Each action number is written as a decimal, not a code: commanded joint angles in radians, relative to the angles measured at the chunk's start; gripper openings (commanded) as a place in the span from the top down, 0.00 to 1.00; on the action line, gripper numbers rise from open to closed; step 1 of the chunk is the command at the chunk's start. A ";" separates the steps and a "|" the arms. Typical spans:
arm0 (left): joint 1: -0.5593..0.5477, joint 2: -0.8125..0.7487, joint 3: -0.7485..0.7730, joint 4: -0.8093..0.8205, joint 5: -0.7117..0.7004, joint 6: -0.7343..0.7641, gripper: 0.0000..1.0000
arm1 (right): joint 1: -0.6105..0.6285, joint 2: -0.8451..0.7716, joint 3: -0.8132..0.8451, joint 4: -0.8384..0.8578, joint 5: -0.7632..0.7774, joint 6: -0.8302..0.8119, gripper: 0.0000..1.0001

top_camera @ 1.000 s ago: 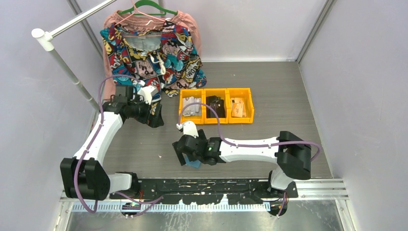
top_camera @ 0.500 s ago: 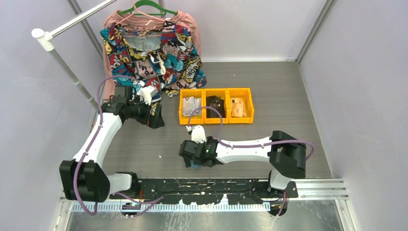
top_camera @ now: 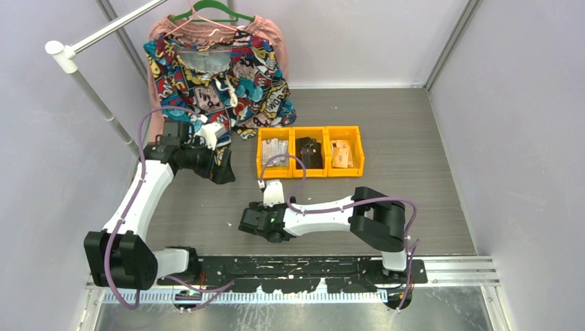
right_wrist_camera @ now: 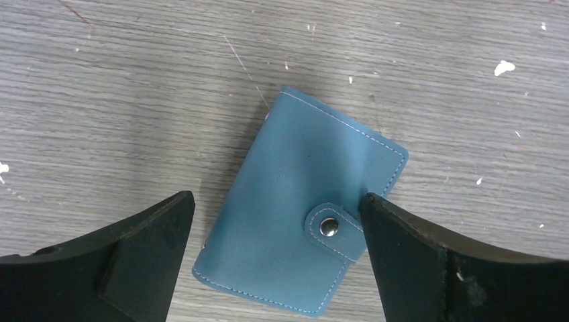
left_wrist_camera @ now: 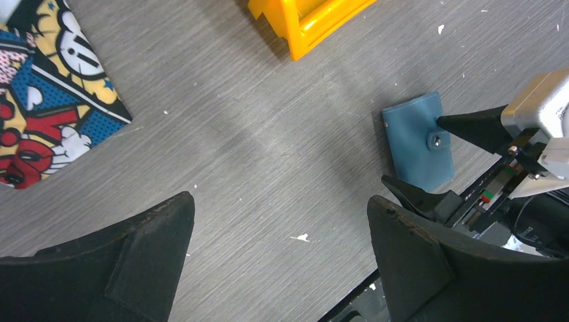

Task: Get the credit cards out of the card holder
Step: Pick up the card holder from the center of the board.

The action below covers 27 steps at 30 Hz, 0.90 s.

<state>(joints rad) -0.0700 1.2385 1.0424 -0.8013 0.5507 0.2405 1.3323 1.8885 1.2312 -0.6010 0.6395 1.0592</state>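
The card holder is a teal-blue wallet lying flat on the grey table, closed, its snap tab fastened. My right gripper hangs over it, open, one finger on each side; the right fingertip sits at the tab's edge. The left wrist view also shows the card holder with the right gripper around it. In the top view the right gripper covers the wallet. My left gripper is open and empty, well up and left of it; bare table shows between its fingers. The credit cards are hidden.
Three orange bins holding small items stand in a row behind the right arm; one corner shows in the left wrist view. A comic-print shirt hangs at the back left by a white rail. The black mounting rail runs along the near edge.
My right gripper has come down and its arm has folded in; the wallet's blue corner that showed below it is now covered. The left arm has not moved.
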 commanded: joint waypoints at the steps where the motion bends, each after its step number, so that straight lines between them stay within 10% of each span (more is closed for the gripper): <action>1: 0.006 -0.027 0.060 -0.029 0.033 0.024 0.00 | 0.033 0.001 0.020 -0.148 0.117 0.165 0.00; 27: 0.006 -0.046 0.024 -0.004 0.107 -0.055 0.00 | 0.024 -0.183 -0.230 0.093 -0.072 -0.018 0.01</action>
<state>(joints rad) -0.0696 1.2243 1.0569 -0.8059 0.6151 0.2070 1.3663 1.7321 1.0004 -0.5728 0.5961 1.0985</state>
